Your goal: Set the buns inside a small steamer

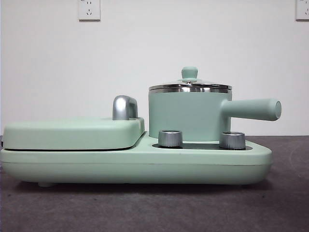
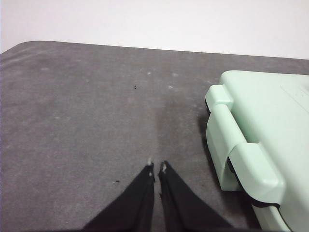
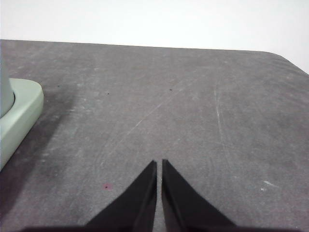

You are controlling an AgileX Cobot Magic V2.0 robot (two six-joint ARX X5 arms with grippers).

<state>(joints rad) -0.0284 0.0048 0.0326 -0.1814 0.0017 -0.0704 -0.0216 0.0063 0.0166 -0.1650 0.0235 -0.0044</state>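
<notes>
The small steamer [image 1: 188,113], a mint-green pot with a steel rim, a straight side handle and a green-knobbed lid, stands on the right half of the mint-green cooker base [image 1: 135,166], lid on. The buns are out of view in every frame. My left gripper [image 2: 157,168] is shut over bare grey table beside the flat lidded grill section [image 2: 260,135]. My right gripper [image 3: 159,163] is shut over bare table, with a corner of the cooker base [image 3: 19,113] off to one side. Neither arm shows in the front view.
The flat grill section [image 1: 72,133] with a steel handle [image 1: 124,107] fills the base's left half. Two steel knobs [image 1: 170,138] face the front. The grey table [image 1: 154,208] runs to a white wall with outlets.
</notes>
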